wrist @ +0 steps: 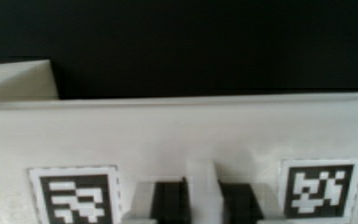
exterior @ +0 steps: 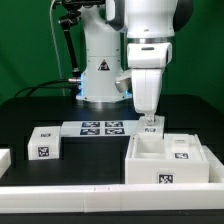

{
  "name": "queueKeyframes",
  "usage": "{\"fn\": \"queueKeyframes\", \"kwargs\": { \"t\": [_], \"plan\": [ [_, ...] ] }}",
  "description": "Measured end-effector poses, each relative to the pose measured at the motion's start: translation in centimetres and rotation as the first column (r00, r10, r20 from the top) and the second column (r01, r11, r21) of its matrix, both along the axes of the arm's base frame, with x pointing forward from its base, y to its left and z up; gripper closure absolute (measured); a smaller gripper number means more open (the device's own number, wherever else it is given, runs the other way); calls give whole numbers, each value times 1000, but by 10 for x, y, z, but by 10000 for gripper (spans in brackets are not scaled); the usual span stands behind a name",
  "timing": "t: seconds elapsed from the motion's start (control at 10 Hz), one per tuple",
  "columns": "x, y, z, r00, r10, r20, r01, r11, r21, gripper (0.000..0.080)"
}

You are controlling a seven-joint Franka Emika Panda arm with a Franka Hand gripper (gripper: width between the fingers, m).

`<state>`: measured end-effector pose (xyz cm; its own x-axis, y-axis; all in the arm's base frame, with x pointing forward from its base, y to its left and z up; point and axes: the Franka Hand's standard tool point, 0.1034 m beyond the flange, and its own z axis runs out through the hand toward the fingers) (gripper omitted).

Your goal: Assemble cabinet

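Your jaws are almost closed, pinching what looks like the raised handle of the flat tagged panel behind the cabinet box (exterior: pixel 168 165), on the bench (exterior: pixel 25 115) at the exterior view's right. Looks like a repositioning step. Next move: shift it without tipping. The small tagged piece (exterior: pixel 45 143) lies loose, well apart.

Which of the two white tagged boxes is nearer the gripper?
The large cabinet box with open compartments, at the exterior view's right: the gripper hangs just behind its far edge. The small box stands apart, leftward.
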<state>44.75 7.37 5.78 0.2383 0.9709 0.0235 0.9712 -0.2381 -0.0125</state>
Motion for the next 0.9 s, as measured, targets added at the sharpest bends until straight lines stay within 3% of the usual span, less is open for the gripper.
{"fn": "queueKeyframes", "kwargs": {
  "t": [0.6,0.9],
  "plan": [
    [0,0,0,1000,4,-1,-4,1000,0,729],
    [8,0,0,1000,15,-4,-15,1000,0,729]
  ]
}}
